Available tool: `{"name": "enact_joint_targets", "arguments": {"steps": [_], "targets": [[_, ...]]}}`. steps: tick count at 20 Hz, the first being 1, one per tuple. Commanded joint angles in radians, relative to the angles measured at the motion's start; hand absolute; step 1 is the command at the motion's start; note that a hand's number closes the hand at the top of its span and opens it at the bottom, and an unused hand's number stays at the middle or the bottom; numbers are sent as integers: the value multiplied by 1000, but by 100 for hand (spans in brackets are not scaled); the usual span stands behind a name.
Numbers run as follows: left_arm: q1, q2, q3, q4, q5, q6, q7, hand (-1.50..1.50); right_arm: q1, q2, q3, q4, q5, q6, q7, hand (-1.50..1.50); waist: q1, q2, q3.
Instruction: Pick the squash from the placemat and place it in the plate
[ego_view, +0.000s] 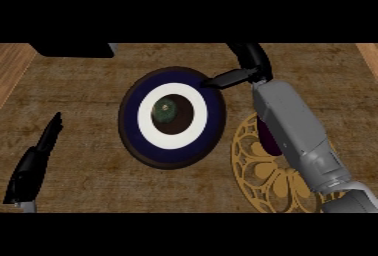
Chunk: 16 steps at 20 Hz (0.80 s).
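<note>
My right hand (238, 76) reaches over the plate's (133, 131) far rim, fingers straight and holding nothing, the dark green squash (166, 108) lies in the plate's centre, my forearm crosses the gold placemat (255, 172), and my left hand (33, 162) rests open at left.

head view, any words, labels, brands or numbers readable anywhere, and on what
None: no word, label, brand or number can be read in this view.
The plate carries only plain dark blue and white rings.
The squash lying in its middle has no marking.
The placemat shows a golden cut-out pattern, no letters.
The left hand, the right hand and the dark thing at the top edge bear no print.
</note>
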<state>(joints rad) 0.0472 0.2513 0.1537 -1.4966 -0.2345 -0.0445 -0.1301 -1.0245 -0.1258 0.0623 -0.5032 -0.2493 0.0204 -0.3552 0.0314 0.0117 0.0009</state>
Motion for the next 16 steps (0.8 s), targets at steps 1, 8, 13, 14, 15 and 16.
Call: {"name": "enact_joint_targets", "arguments": {"steps": [1,8,13,14,15,16], "targets": [[17,-23,-34,-23,-23,5,7,0,15,-72,-90,107,-51,116,-135,-150,13,7,1],[-20,-27,-33,-15,-32,17,-2,0,21,-228,-111,234,-14,304,-313,-150,28,15,2],[-28,-11,-23,9,-21,-7,-5,0,6,-265,-111,313,17,344,-363,-150,38,19,2],[-9,-28,-32,-14,-24,5,-8,0,-4,-280,-113,330,17,348,-344,-150,51,23,3],[-39,13,0,-9,5,-30,14,0,14,-270,-115,334,19,353,-380,-150,46,22,3],[-52,-14,-21,3,-7,-13,2,0,32,-293,-111,336,26,383,-406,-150,47,27,3]]}}
